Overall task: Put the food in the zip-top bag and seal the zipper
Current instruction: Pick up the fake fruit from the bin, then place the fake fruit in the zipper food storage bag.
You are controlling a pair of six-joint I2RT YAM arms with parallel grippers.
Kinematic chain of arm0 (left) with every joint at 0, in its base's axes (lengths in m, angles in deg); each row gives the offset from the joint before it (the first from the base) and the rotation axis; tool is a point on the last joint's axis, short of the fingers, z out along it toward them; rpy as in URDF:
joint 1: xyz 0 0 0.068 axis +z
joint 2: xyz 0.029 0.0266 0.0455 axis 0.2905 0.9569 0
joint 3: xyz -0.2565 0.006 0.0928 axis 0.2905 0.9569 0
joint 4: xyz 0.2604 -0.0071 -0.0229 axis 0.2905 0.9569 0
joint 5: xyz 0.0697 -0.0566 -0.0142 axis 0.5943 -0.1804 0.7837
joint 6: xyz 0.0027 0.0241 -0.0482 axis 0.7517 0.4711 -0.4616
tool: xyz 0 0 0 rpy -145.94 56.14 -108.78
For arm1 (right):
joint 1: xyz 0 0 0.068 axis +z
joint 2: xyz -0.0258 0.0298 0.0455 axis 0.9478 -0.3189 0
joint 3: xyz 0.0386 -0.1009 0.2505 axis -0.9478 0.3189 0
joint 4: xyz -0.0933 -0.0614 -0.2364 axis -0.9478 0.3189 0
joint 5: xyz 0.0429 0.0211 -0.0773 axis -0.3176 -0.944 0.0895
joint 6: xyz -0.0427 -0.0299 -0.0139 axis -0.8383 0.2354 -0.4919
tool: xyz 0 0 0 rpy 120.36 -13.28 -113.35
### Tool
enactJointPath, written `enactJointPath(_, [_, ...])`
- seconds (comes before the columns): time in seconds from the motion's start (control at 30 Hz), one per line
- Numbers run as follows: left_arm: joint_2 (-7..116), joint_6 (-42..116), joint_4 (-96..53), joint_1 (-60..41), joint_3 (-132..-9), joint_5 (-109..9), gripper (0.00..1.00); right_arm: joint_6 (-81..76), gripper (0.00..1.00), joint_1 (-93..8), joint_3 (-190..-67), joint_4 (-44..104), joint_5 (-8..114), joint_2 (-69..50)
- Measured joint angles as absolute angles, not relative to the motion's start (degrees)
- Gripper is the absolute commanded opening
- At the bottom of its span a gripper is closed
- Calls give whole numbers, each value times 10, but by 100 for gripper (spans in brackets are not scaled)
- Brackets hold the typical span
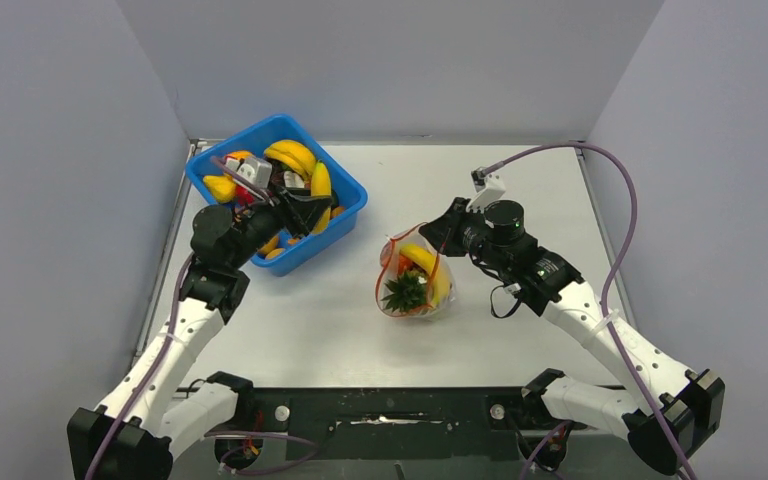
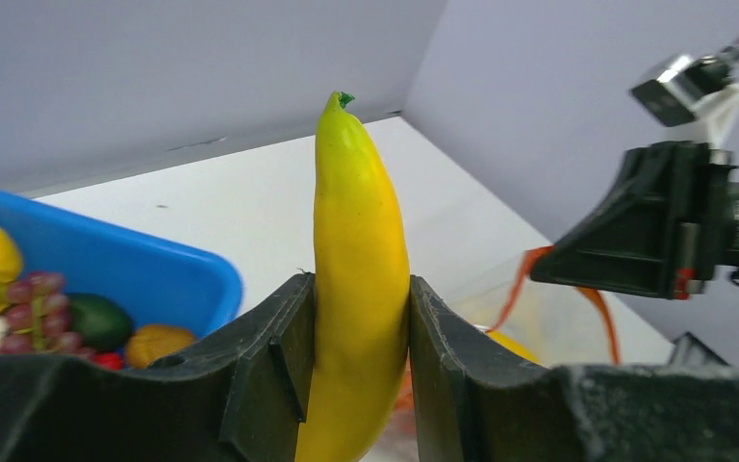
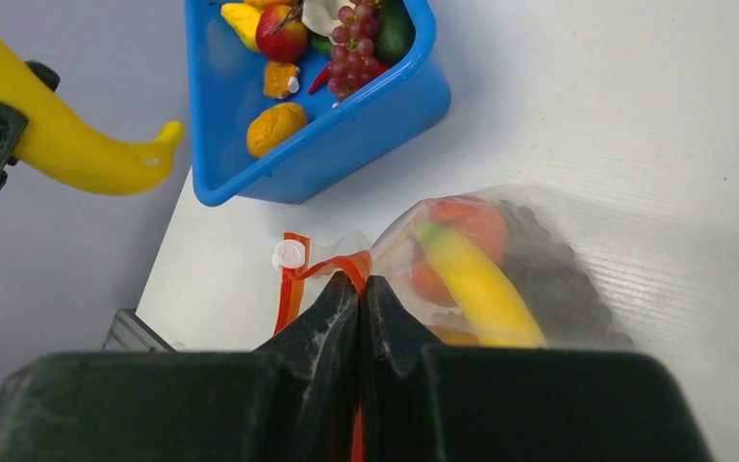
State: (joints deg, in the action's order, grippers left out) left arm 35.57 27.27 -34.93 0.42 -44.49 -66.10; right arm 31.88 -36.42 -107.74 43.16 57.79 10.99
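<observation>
My left gripper (image 2: 361, 318) is shut on a yellow banana (image 2: 358, 250) and holds it above the near right corner of the blue bin (image 1: 340, 215); it also shows in the top view (image 1: 305, 205) with the banana (image 1: 321, 180). The clear zip-top bag (image 1: 415, 280) lies mid-table and holds a banana, a pineapple and orange pieces. My right gripper (image 3: 361, 289) is shut on the bag's red-orange zipper (image 3: 293, 279) at the mouth and holds it up; it also shows in the top view (image 1: 435, 232). The white slider (image 3: 289, 254) sits at the strip's end.
The blue bin still holds bananas (image 1: 290, 155), purple grapes (image 3: 354, 43), a red fruit (image 3: 282, 34), a green piece and orange pieces. Grey walls stand on three sides of the white table (image 1: 520, 190). A purple cable (image 1: 600, 150) loops above the right arm.
</observation>
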Motion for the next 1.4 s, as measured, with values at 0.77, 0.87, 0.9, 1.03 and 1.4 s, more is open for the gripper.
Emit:
enactJointPath(0.77, [299,66,-642,-190,-296,-645,22,355,0,-346,-1065,397,578,109])
enactJointPath(0.87, [313,56,-677,-200,-285,-644,22,359,0,-346,-1065,395,575,109])
enactJointPath(0.9, [318,54,-689,-205,-281,-642,22,361,0,-346,-1065,393,573,108])
enactJointPath(1.03, [348,52,-721,-226,-280,-629,22,365,0,-345,-1065,389,571,108])
enactJointPath(1.4, [455,58,-838,-296,-275,-603,22,368,0,-338,-1065,390,572,99])
